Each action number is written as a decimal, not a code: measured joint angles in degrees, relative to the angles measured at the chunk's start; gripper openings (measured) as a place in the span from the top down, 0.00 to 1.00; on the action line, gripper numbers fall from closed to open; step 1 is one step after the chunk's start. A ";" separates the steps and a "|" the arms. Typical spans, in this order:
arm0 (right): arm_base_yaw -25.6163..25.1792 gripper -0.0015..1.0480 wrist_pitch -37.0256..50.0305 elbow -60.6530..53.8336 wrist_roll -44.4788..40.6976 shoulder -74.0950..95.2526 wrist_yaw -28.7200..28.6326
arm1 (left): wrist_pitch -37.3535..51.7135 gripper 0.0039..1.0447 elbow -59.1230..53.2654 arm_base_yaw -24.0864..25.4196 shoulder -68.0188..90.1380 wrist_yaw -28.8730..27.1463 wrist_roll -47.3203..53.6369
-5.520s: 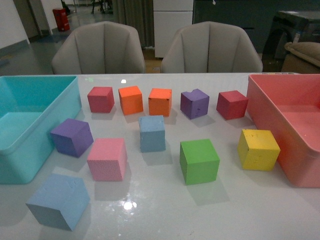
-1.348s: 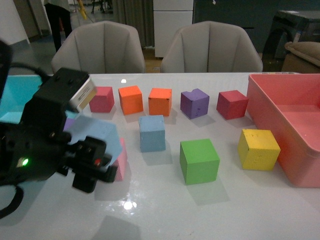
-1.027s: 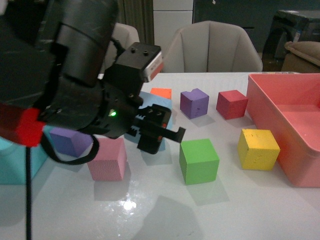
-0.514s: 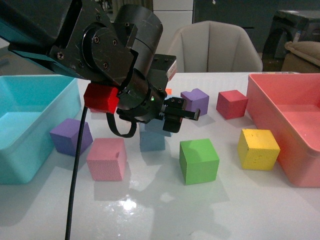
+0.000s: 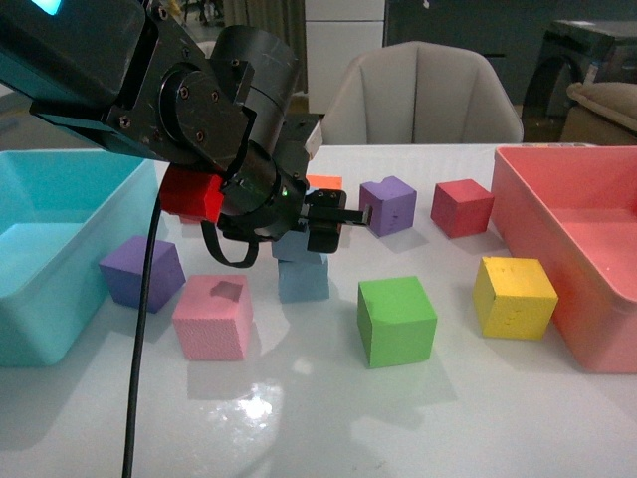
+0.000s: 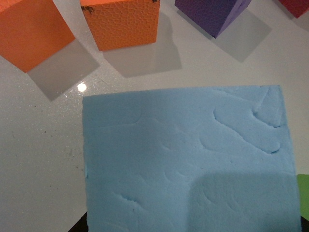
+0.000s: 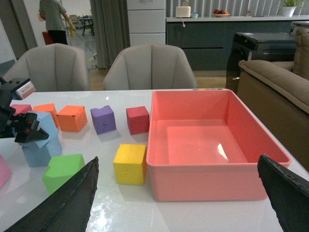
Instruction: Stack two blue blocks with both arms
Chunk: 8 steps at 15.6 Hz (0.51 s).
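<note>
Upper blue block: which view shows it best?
Right wrist view: the upper blue block shows side-on, over the lower blue block, the left gripper on it. Front view: the left arm hides most of it; only a sliver shows. Left wrist view: one dented blue face fills most of the frame, nothing beneath it visible.

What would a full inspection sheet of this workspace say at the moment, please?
Surface: glossy white table, with glare spots.
Job's things: upper blue block, tilted, sitting on lower blue block.
Clutter: green cube, yellow cube, pink cube, purple cubes, red cubes, orange cubes; turquoise bin; pink bin, empty.
Grippers: left gripper shut on upper blue block; right gripper open, holding nothing.
Cables: black cable hanging from the left arm.
Surroundings: grey chairs; person far behind.
</note>
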 joint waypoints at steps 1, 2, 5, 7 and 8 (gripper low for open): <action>0.00 0.06 0.00 0.00 0.00 0.00 0.00 | 0.04 0.53 0.00 0.00 0.00 -0.02 -0.02; 0.00 0.06 0.00 0.00 0.00 0.00 0.00 | -0.07 0.53 0.00 -0.02 0.04 -0.15 -0.02; 0.00 0.06 0.00 0.00 0.00 0.00 0.00 | -0.17 0.53 0.57 0.22 0.50 -0.94 -0.04; 0.00 0.06 0.00 0.00 0.00 0.00 0.00 | -0.02 0.53 0.57 0.33 0.52 -0.90 -0.09; 0.00 0.06 0.00 0.00 0.00 0.00 0.00 | 0.15 0.44 0.57 0.31 0.52 -0.76 -0.11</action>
